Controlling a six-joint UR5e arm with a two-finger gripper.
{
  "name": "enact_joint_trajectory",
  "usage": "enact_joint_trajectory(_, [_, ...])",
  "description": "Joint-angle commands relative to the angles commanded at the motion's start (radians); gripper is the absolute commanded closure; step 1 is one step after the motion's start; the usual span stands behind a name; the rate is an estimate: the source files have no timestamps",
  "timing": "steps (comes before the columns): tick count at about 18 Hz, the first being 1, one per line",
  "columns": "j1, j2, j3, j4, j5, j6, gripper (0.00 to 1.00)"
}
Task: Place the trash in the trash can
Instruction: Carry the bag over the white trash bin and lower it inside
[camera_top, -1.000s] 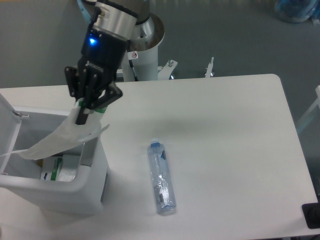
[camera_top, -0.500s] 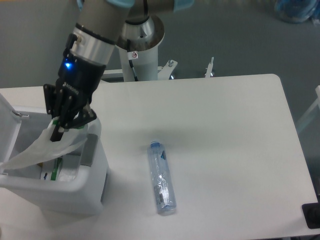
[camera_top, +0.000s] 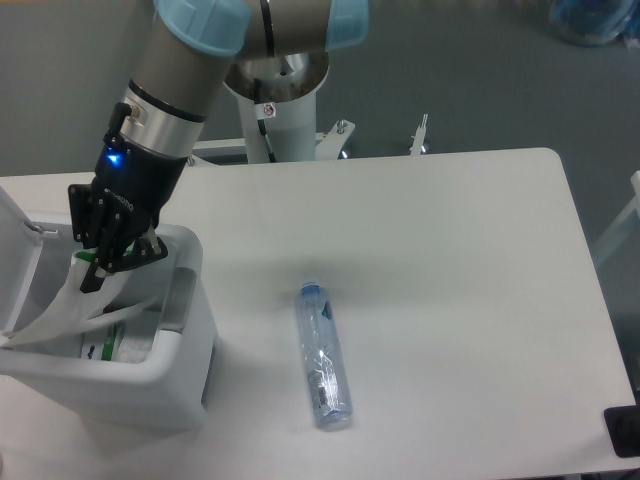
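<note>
Crinkly white pouch (camera_top: 62, 308) droops limp from the gripper (camera_top: 90, 272) pinching its top edge over the bin (camera_top: 178, 385); bottle (camera_top: 323, 355) looks light, grab mid-body

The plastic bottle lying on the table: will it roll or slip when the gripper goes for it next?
The plastic bottle lies on its side on the smooth white table, so a sideways nudge would probably roll it. It looks clear and empty, so likely light. Its walls look crinkled, so they may give under the fingers.
</note>
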Motion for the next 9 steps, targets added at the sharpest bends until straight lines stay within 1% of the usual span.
enact_joint_trajectory(1, [-0.005, 0.002, -0.002, -0.002, 0.023, 0.003, 0.91])
enact_joint_trajectory(5, [-0.011, 0.011, -0.020, -0.011, 0.048, 0.008, 0.91])
enact_joint_trajectory(7, [-0.012, 0.008, -0.020, -0.029, 0.062, 0.009, 0.91])
enact_joint_trajectory(9, [-0.025, 0.000, -0.018, -0.029, 0.065, 0.011, 0.91])
